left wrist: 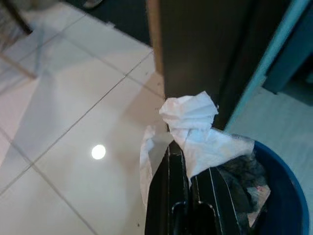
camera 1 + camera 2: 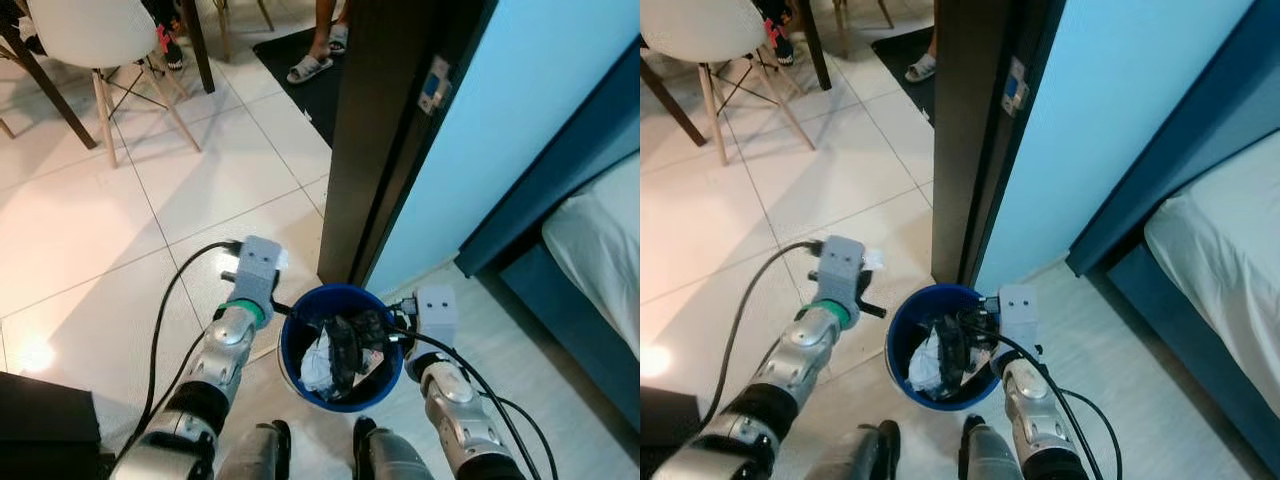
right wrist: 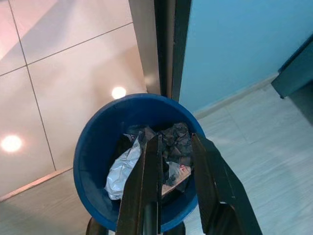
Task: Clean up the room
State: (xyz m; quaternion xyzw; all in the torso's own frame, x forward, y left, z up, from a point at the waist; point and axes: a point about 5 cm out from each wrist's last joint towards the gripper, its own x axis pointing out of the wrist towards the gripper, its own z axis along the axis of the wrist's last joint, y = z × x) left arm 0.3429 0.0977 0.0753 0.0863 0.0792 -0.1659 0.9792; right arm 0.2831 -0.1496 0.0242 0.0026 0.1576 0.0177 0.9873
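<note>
A round blue bin (image 2: 292, 372) stands on the floor just ahead of my feet, with crumpled white paper (image 2: 320, 366) and dark scraps (image 2: 352, 338) inside. My left gripper (image 1: 188, 164) is at the bin's left rim (image 1: 288, 196), shut on a crumpled white tissue (image 1: 195, 120) that sticks out past its fingertips. Seen from the head, that gripper (image 2: 281, 306) sits just outside the rim. My right gripper (image 3: 175, 142) hangs over the bin's right side (image 3: 88, 161), open, fingers pointing more sideways than down over the trash; its wrist (image 2: 435, 312) is beside the rim.
A dark door frame (image 2: 380, 130) rises right behind the bin, with a light blue wall (image 2: 520, 130) and a bed (image 2: 600, 240) to its right. A white chair (image 2: 90, 30) and a person's sandalled foot (image 2: 310, 68) on a dark mat are farther back. Pale tiles spread to the left.
</note>
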